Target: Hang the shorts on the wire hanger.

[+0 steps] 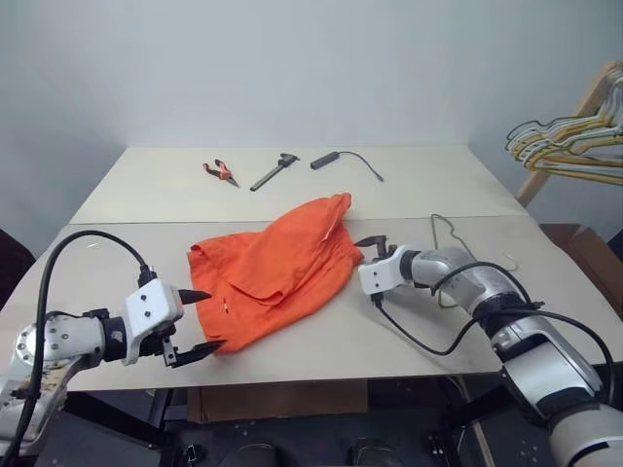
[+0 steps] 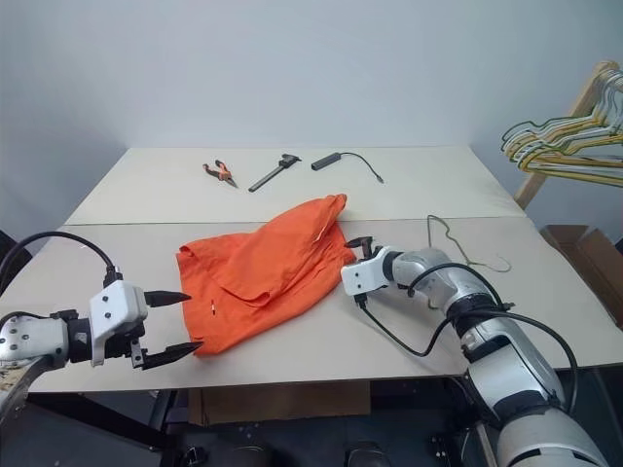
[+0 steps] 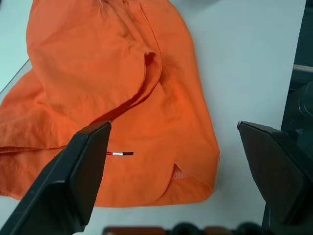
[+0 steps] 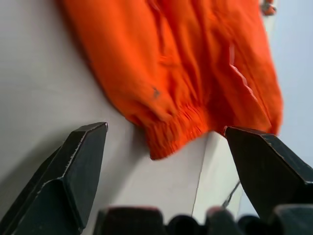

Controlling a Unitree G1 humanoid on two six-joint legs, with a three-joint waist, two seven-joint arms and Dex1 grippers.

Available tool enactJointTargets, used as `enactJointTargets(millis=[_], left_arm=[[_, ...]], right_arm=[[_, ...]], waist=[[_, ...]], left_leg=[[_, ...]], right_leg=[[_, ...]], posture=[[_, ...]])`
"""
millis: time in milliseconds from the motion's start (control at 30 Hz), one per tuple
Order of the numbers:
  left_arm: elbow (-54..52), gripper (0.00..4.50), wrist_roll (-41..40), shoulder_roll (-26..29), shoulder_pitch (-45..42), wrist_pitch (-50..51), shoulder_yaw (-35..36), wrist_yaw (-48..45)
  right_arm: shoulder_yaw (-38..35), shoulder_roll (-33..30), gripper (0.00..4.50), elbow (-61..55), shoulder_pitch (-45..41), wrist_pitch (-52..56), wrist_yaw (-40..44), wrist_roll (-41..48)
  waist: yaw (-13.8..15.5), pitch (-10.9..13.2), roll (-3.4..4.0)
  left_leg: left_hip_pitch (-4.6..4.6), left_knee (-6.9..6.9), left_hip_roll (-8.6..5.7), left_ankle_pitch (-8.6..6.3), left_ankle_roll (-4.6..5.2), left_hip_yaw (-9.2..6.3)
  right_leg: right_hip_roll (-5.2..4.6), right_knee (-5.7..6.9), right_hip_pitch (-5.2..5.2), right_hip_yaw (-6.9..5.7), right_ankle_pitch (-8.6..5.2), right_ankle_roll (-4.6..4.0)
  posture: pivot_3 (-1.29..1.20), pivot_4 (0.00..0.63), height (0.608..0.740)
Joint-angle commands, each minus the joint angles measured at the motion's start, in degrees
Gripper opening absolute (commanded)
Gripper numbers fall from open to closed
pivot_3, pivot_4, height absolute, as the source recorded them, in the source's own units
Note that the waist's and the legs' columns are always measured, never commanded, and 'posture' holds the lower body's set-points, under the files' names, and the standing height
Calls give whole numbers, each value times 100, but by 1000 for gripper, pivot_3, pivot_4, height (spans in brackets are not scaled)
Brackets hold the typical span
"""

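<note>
The bright orange shorts (image 1: 277,265) lie crumpled in the middle of the table, their gathered waistband (image 4: 176,129) facing my right side. The thin wire hanger (image 2: 435,218) lies flat on the table to the right of the shorts, behind my right forearm. My left gripper (image 1: 210,321) hovers open at the shorts' near left corner, its fingers (image 3: 73,181) spread on either side of the hem. Just beside the waistband edge, my right gripper (image 2: 348,271) points at the shorts, open and holding nothing.
At the back of the table lie red-handled pliers (image 1: 221,172), a black tool (image 1: 274,171) and a black cylinder with a cable (image 1: 326,160). A bunch of gold and pale hangers (image 1: 574,141) hangs on a wooden rack at the far right.
</note>
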Motion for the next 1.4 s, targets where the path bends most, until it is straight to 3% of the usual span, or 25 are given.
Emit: enactJointTargets(millis=[33, 200, 300, 500, 667, 1033, 1400], left_arm=[[-232, 4500, -66, -7, -15, 9, 79, 59], [-257, 4500, -63, -29, -60, 52, 47, 95], [-268, 4500, -69, -32, -69, 70, 46, 101], [-302, 4500, -127, -7, -29, 117, 65, 24], [-266, 4500, 68, 125, 147, 102, -132, -115], [339, 4500, 1322, 446, 262, -408, -907, 77], [595, 4500, 2027, -20, -236, -641, -1505, 673]], right_arm=[[86, 153, 4446, 168, -257, -406, -198, -65], [240, 430, 4446, 485, -448, -291, -501, -305], [336, 492, 3942, 789, -571, -230, -718, -509], [460, 598, 1850, 1237, -726, -90, -1137, -759], [396, 581, 43, 1155, -602, -111, -1017, -649], [99, 422, 17, 300, -130, 130, -545, -231], [-348, 33, 17, -2101, 1156, 1177, 593, 328]], waist=[[-16, 0, 0], [-81, -1, -1], [-85, 0, -1], [-84, 0, -1], [-105, 0, 0], [-102, 0, 1], [-94, 0, 0]], left_leg=[[1, 0, 0, 0, 0, 0], [14, 3, 0, 2, -4, -3], [22, 3, 1, 7, -11, -8], [25, 2, 0, 8, -13, -9], [22, 1, 1, 7, -13, -9], [21, 0, 1, 7, -12, -9], [19, 1, 2, 7, -12, -10]], right_leg=[[0, 3, 0, 1, 0, 0], [-1, 40, 0, 3, -8, -13], [3, 59, -1, 1, -15, -24], [3, 68, -3, 1, -22, -29], [3, 68, -7, 2, -22, -29], [4, 68, -7, 1, -25, -30], [4, 69, -6, -1, -26, -28]], posture=[[158, 0, 740], [158, 0, 740], [159, 0, 740], [159, 0, 740], [150, 0, 740], [128, 0, 740], [101, 0, 740]])
